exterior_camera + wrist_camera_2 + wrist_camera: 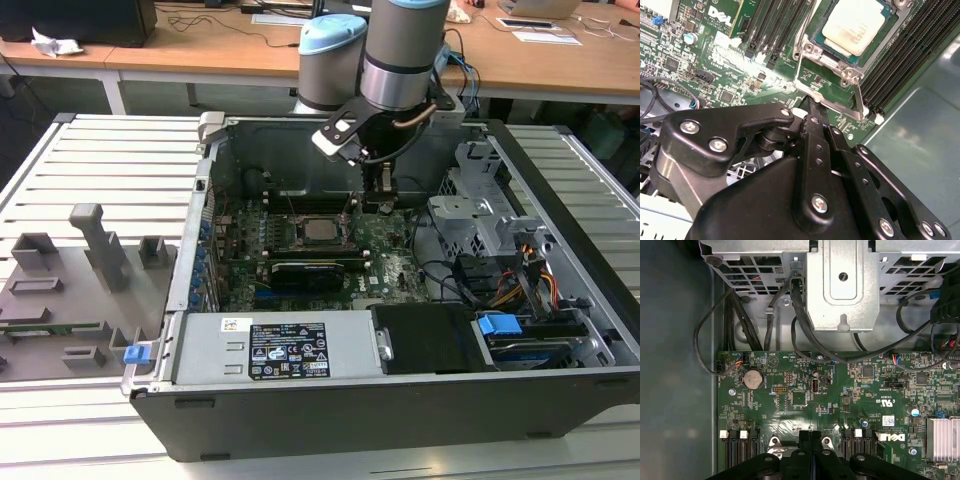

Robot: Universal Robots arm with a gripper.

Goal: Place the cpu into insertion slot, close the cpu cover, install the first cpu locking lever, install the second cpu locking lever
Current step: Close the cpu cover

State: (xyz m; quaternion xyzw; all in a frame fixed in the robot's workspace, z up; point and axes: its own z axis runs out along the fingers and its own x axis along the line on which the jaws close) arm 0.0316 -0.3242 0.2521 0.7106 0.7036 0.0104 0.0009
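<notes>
Our black gripper (809,104), fingers pressed together, tip at corner of thin silver metal cpu cover (807,65), prob. to bear down there. Silvery square cpu (855,25) sits under it, nr green circuit board (740,75) edge.

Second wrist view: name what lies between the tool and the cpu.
In the second wrist view, a strip of green circuit board and a silver metal frame edging the socket lie between the tool and the cpu.

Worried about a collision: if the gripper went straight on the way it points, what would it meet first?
Most likely the cpu cover, at its metal edge beside the cpu; the shut gripper tips sit right by it. Depth is unclear.
</notes>
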